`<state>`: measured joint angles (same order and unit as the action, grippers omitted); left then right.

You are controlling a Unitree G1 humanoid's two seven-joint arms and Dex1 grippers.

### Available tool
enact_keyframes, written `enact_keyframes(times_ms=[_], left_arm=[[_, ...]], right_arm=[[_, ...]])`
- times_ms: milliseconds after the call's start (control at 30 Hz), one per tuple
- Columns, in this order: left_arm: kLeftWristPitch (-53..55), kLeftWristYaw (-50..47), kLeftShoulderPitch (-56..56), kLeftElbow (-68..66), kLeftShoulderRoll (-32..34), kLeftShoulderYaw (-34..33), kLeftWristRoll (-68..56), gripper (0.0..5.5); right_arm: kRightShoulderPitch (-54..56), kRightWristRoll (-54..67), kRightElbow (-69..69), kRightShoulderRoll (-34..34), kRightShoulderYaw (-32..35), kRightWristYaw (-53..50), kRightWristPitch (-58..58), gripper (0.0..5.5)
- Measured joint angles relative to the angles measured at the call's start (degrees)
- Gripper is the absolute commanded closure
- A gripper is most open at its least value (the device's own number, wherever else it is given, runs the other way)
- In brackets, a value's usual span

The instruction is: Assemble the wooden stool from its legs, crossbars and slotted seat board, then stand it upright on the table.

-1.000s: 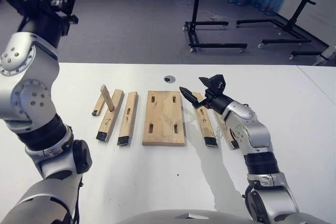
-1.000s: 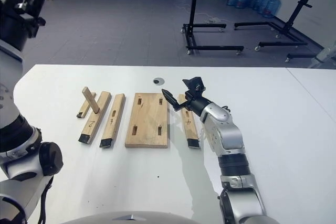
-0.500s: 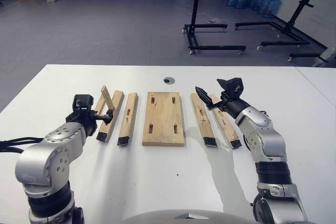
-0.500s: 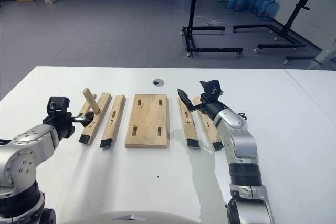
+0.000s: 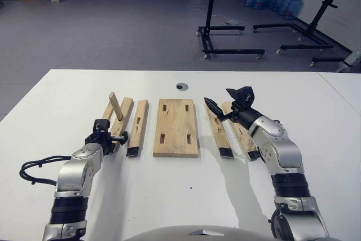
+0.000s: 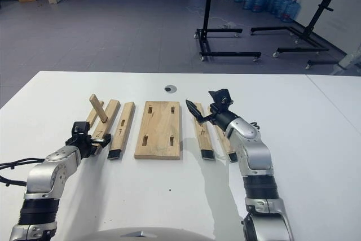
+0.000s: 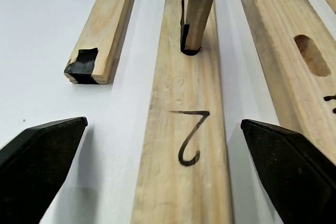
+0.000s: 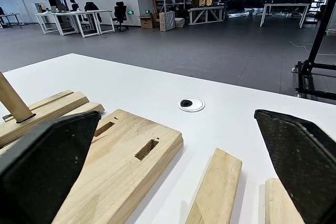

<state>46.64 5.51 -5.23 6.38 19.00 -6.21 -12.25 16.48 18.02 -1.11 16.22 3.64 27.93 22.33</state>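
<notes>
A slotted seat board [image 5: 175,126] lies flat mid-table. Left of it are a leg marked 2 [image 5: 117,125] with a crossbar [image 5: 115,105] standing tilted in its slot, a second leg [image 5: 137,126] and a short piece [image 5: 106,110]. Two more legs [image 5: 218,128] [image 5: 240,129] lie to its right. My left gripper [image 5: 111,135] is open at table level, straddling the near end of leg 2 [image 7: 184,145]; its fingers [image 7: 37,171] flank the wood. My right gripper [image 5: 224,100] hovers open above the far ends of the right legs, its fingers [image 8: 304,166] wide apart.
A round cable grommet [image 5: 181,86] sits in the table behind the board. A black cable [image 5: 34,167] loops beside my left arm. Black wheeled stands [image 5: 231,38] are on the floor beyond the far table edge. The near table is bare white.
My left arm came down from high at the left to the table and moved in on the near end of leg 2. My right gripper drifted right off the board's edge, then slightly back.
</notes>
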Motion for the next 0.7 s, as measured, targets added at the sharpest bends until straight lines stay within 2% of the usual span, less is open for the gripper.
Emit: enact_keyframes(times_ms=[67,133,267,567,700], left_arm=[[-2.0,0.8,-0.3,-1.1,0.0,1.2,1.0,0.12],[-3.4,1.3,-0.6,-2.1,0.4,2.0,1.9,0.39],[-4.7,2.0,-0.5,-2.7,0.8,2.6,2.8,1.10],[-8.6,4.0,-0.3,-7.3,0.5,1.7,2.8,2.28],[-10.0,4.3,-0.1,-7.9,0.3,2.6,3.9,3.01]], right_arm=[[0.0,0.0,0.0,-0.4,-0.3,0.0,0.0,0.10],[0.0,0.0,0.0,-0.5,-0.6,0.0,0.0,0.10],[0.0,0.0,0.0,-0.7,-0.9,-0.1,0.0,0.10],[0.0,0.0,0.0,-1.0,-1.3,-0.3,0.0,0.10],[0.0,0.0,0.0,-1.0,-1.3,-0.3,0.1,0.10]])
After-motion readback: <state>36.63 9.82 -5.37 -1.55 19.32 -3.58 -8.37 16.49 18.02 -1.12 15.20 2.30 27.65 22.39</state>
